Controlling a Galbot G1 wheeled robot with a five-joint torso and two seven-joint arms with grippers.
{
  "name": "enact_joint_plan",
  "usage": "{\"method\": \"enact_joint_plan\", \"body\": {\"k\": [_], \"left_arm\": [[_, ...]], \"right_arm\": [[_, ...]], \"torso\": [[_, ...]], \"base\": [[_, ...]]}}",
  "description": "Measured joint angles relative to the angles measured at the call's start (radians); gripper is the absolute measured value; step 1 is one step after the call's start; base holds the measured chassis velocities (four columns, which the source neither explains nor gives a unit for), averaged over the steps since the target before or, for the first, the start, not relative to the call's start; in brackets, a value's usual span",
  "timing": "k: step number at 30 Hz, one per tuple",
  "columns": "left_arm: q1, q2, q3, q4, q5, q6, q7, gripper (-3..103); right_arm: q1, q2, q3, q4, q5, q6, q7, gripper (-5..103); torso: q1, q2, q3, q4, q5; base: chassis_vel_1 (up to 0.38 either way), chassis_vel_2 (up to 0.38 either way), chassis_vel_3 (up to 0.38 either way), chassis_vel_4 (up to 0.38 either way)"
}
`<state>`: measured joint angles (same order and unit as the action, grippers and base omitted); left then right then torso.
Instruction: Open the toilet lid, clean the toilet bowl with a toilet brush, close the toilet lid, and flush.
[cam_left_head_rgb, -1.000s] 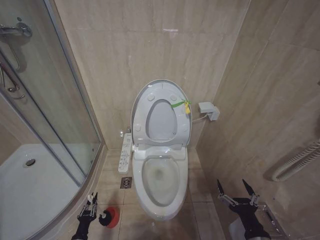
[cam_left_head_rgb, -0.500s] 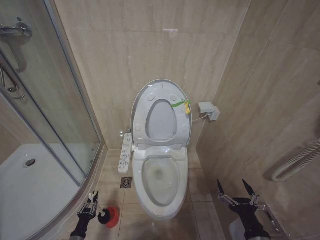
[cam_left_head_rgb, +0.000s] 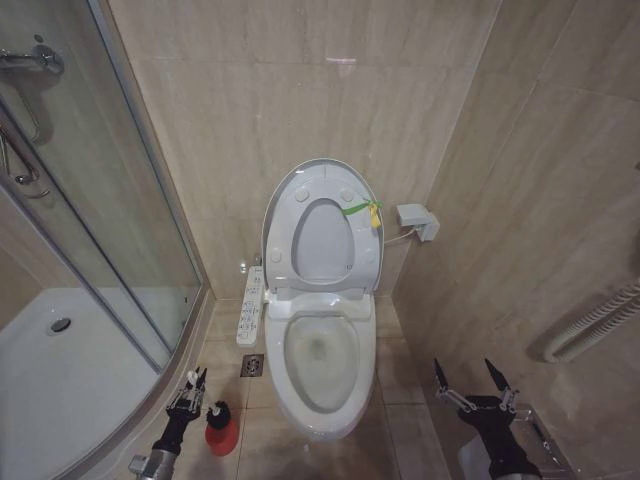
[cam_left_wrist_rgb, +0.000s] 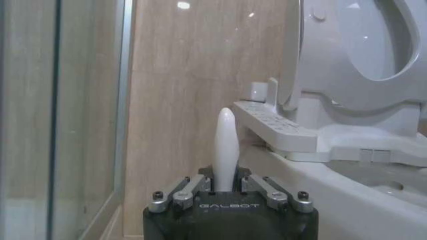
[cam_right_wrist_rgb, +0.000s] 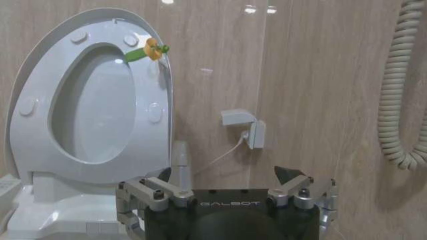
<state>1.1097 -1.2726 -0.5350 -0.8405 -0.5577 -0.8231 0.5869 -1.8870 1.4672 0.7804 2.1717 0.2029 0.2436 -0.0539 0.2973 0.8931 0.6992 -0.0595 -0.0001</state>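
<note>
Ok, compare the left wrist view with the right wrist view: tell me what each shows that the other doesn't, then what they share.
Left wrist view alone: the left gripper shut on the thin white handle of the toilet brush, the white side control panel, and the glass shower wall.

Right wrist view alone: the open right gripper, the green-and-yellow tag, a white wall box with its cord, and a coiled beige hose.

Both: the large white glossy oval toilet lid, raised upright against the beige tiled wall.
</note>
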Motion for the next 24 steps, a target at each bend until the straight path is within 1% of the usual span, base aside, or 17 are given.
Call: {"method": "enact_joint_plan", "body": {"k": [8,24], "left_arm": [[-0.038,0.0,0.002,0.047,0.017,0.0,0.012,20],[-0.049,-0.006,0.001,0.102,0.036,0.0,0.007,20]], "right_arm": [[0.0,0.0,0.0,0.0,0.0,0.0,0.0,100],[0.0,0.0,0.0,0.0,0.0,0.0,0.0,100]], "torso": [[0.0,0.0,0.0,0.0,0.0001],[0.0,0.0,0.0,0.0,0.0001]], "base": [[0.0,0.0,0.0,0.0],[0.0,0.0,0.0,0.0]]}}
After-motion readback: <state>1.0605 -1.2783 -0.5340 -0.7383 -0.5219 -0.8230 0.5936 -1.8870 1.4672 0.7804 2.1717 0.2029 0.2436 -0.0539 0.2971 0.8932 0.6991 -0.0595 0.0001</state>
